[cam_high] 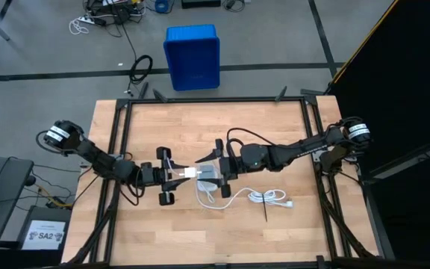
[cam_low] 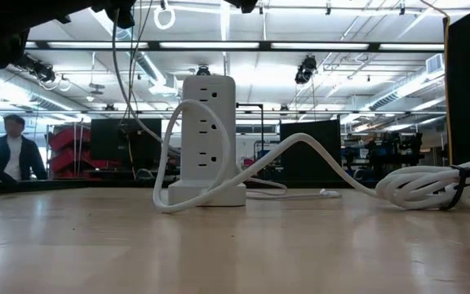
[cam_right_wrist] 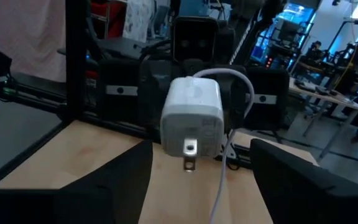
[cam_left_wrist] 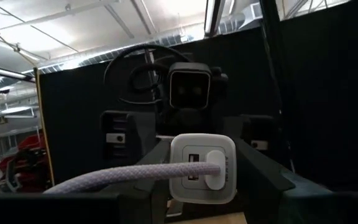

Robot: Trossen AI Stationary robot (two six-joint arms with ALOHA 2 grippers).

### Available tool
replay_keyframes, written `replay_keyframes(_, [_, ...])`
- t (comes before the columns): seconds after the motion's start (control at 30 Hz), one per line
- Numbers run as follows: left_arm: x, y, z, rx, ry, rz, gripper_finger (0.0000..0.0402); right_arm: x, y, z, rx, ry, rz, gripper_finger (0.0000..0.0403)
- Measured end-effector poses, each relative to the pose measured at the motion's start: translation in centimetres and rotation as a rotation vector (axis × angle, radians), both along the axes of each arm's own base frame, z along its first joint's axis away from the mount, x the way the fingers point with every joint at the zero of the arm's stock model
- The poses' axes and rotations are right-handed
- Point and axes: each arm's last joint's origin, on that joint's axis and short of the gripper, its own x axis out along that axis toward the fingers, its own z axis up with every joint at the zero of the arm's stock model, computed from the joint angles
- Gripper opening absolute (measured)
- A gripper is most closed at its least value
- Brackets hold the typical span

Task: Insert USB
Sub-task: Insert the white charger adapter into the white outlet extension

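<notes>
facing across mid-table, left gripper (cam_high: 172, 177) holds usb (cam_left_wrist: 135, 174) in charger (cam_left_wrist: 202, 168).

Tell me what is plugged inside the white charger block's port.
The USB plug sits in one port of the charger block; its metal tip is hidden inside. A second port beside it looks empty.

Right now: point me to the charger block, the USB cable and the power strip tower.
charger block (cam_left_wrist: 202, 168), left wrist view, on its white socket face.
USB cable (cam_left_wrist: 129, 174), left wrist view, on the braided run before the plug.
power strip tower (cam_low: 208, 122), low view, on its outlet face.
</notes>
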Motion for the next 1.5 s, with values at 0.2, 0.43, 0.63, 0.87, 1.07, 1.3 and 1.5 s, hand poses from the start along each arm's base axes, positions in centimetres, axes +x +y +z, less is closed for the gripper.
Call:
replay_keyframes(0.2, [0.6,0.3,0.3,0.007,0.006,0.013,0.0126,0.1,-0.5,0.0,0.068,0.003,-0.001,0.0233])
replay_keyframes(0.43, [1.0,0.4,0.2,0.009,0.026,0.021,0.0126,0.2,-1.1,0.0,0.086,0.007,0.002,0.0205])
replay_keyframes(0.63, [1.1,0.4,0.2,0.005,0.032,0.031,0.0126,0.2,-1.1,-0.1,0.053,0.01,0.009,0.0113])
replay_keyframes(0.87, [1.1,0.4,-0.2,0.021,0.073,0.037,0.0161,0.2,-1.0,-0.2,0.037,0.021,0.007,0.0107])
replay_keyframes(1.07, [1.2,0.4,-1.0,0.032,0.14,0.062,0.0189,0.2,-1.1,-0.3,0.033,0.02,-0.004,0.0107])
replay_keyframes(1.3, [1.1,-0.5,-2.3,0.034,0.276,0.085,0.0189,0.2,-1.3,-0.2,0.021,0.014,-0.058,0.0107])
replay_keyframes(1.5, [0.3,-1.2,-2.6,0.031,0.376,0.171,0.019,0.2,-1.4,-0.3,0.014,0.023,-0.101,0.0107])
